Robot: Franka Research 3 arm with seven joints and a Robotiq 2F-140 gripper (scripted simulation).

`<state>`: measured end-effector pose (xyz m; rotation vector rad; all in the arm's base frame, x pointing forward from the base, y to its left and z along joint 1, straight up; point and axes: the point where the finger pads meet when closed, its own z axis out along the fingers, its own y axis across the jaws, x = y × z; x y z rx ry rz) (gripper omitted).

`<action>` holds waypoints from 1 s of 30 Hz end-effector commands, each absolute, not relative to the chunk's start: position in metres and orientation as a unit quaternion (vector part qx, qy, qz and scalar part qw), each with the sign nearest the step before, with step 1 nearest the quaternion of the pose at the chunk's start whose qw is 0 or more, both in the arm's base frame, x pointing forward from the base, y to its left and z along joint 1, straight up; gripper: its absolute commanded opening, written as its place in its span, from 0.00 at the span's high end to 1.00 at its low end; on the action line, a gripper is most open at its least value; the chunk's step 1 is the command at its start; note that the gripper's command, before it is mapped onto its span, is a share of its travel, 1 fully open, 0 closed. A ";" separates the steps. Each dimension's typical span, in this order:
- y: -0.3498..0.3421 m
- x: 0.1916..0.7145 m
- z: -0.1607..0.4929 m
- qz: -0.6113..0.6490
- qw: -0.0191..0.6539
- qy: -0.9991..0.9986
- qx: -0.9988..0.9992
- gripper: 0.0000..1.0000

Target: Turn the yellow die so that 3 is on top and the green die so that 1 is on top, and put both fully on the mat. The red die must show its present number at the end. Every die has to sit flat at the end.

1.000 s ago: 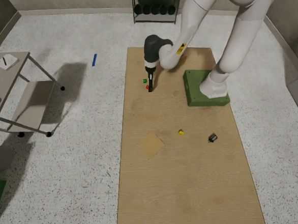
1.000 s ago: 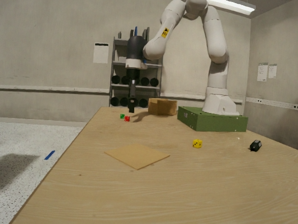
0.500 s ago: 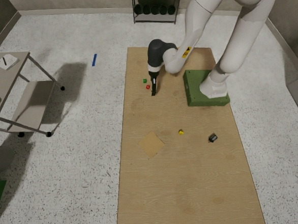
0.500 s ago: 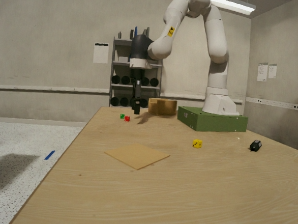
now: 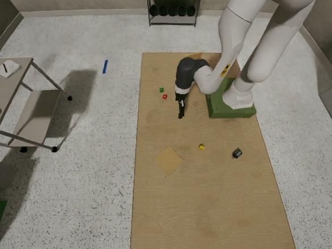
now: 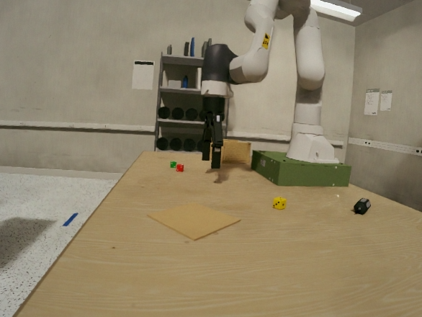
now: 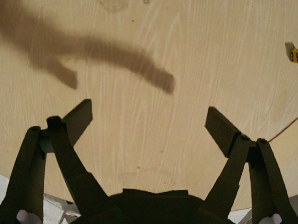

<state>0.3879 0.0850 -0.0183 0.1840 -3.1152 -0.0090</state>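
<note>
The yellow die (image 5: pixel 201 146) (image 6: pixel 279 202) sits on the bare table right of the mat; a sliver of it shows at the right edge of the wrist view (image 7: pixel 292 52). The green die (image 5: pixel 161 89) (image 6: pixel 173 164) and the red die (image 5: pixel 165 97) (image 6: pixel 179 168) lie close together at the far left of the table. The square tan mat (image 5: pixel 168 160) (image 6: pixel 194 220) lies flat near the table's middle. My gripper (image 5: pixel 181 115) (image 6: pixel 212 163) (image 7: pixel 150 113) is open and empty, hanging above bare wood to the right of the green and red dice.
A green base block (image 5: pixel 226 108) (image 6: pixel 300 173) carries the arm. A small black object (image 5: pixel 237 153) (image 6: pixel 361 206) lies right of the yellow die. A cardboard box (image 6: pixel 235 151) stands at the table's far end. A shelf rack (image 6: pixel 181 104) stands behind the table.
</note>
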 end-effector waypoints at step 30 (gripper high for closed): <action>0.306 0.254 -0.014 -0.002 0.001 -1.000 0.019 0.00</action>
